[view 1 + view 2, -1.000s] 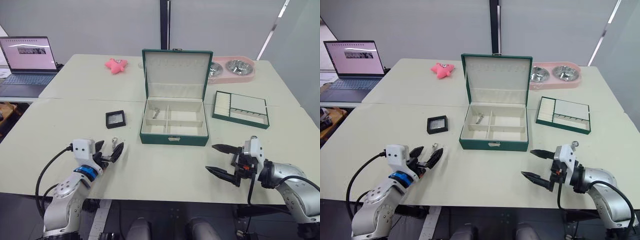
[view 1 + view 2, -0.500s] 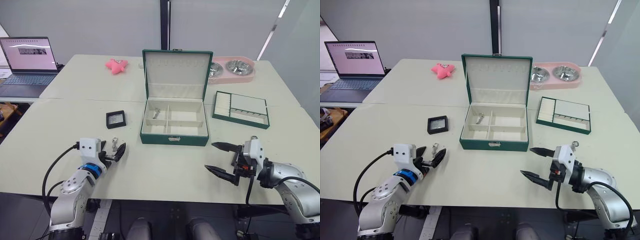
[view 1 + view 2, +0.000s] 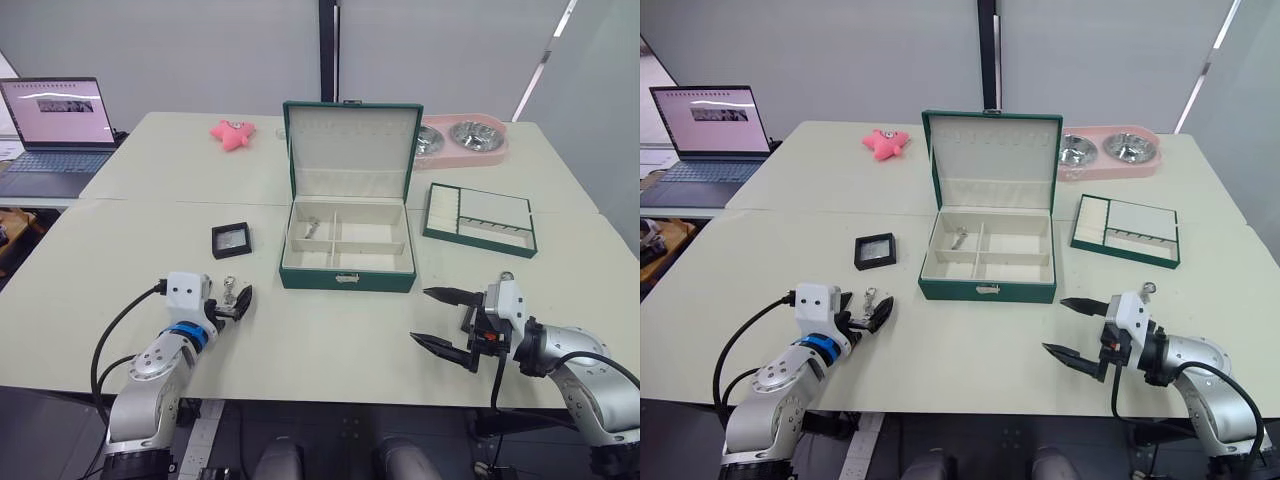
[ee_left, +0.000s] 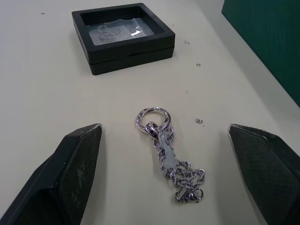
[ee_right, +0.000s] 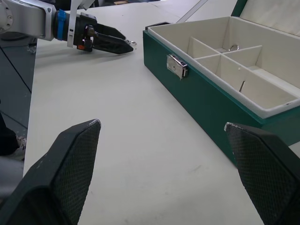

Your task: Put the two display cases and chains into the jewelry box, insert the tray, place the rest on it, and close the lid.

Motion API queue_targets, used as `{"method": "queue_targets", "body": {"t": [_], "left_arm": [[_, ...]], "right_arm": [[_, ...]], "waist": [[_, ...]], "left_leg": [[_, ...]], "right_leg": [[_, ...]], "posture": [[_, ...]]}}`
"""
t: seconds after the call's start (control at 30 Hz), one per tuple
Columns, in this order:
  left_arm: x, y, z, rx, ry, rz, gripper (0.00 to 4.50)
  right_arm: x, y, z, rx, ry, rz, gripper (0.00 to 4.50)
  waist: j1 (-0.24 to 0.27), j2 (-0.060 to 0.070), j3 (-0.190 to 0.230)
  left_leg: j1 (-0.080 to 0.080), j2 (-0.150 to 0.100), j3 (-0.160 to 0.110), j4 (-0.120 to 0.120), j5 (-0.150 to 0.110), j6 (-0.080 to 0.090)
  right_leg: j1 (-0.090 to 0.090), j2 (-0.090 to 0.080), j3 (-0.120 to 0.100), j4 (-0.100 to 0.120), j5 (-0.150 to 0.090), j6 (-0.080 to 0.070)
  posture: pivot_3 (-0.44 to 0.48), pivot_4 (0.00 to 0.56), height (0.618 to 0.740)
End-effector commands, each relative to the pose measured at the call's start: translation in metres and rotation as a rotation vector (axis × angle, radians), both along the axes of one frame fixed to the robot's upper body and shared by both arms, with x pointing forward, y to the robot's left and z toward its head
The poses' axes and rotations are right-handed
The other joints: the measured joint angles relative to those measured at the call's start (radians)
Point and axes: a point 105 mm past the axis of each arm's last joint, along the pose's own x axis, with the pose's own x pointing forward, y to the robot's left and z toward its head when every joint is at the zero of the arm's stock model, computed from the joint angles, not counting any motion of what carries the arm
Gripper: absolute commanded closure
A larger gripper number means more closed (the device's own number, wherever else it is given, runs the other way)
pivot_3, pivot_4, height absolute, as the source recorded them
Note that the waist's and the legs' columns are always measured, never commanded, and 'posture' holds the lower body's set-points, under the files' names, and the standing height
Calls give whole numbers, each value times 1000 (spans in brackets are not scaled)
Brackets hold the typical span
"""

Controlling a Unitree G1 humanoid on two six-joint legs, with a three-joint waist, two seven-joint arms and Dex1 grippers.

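Note:
The jewelry box (image 3: 346, 278) stands open mid-table, its lid (image 3: 350, 150) upright. One chain (image 3: 312, 224) lies in its back left compartment. Another chain (image 4: 171, 159) lies on the table between the fingers of my open left gripper (image 4: 164, 133), low over the table at front left. One display case (image 3: 230, 238) sits just beyond that chain. The tray (image 3: 480, 218) rests to the right of the box. My right gripper (image 3: 440, 318) hangs open and empty at the front right, pointing at the box's front clasp (image 5: 176, 65).
A laptop (image 3: 55, 130) sits at the far left. A pink star toy (image 3: 232, 131) lies behind the box on the left, and a pink stand with two steel bowls (image 3: 462, 138) is at the back right.
My left gripper has moved down, and its fingers now flank the loose chain. The right arm has stayed put.

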Motion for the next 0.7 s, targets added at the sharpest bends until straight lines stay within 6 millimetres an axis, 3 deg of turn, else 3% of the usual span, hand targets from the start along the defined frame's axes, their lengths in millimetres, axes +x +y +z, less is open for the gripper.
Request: {"method": "queue_targets", "body": {"t": [0.03, 0.13, 0.23, 0.67, 0.7], "left_arm": [[-9, 6, -26, 7, 125, 32, 23], [-11, 11, -30, 18, 153, 54, 23], [-12, 15, -35, 34, 181, 71, 632], [-13, 14, -44, 53, 220, 61, 4467], [-13, 14, -44, 53, 220, 60, 4492]], "right_arm": [[2, 1, 11, -1, -57, 13, 0], [3, 1, 12, 1, -58, 10, 0], [3, 1, 12, 1, -57, 8, 0], [5, 0, 14, -3, -61, 4, 0], [4, 1, 14, -1, -61, 6, 0]], "waist": [[0, 1, -1], [-1, 3, -2], [-3, 4, -3], [-3, 10, -8], [-3, 10, -9]], "left_leg": [[0, 0, 0, 0, 0, 0], [1, 0, 0, 0, 0, 0], [1, 0, 0, 0, 0, 0], [5, 0, 1, -1, 0, 0], [5, 0, 1, -1, 0, 0]], "right_leg": [[0, 0, 0, 0, 0, 0], [1, 0, 0, 0, 0, 0], [1, 0, 1, 0, 0, 0], [5, 0, 1, -2, 0, 0], [5, 0, 1, -2, 0, 0]], "posture": [[0, 150, 740], [0, 150, 740], [0, 150, 740], [0, 150, 740], [0, 150, 740]]}}
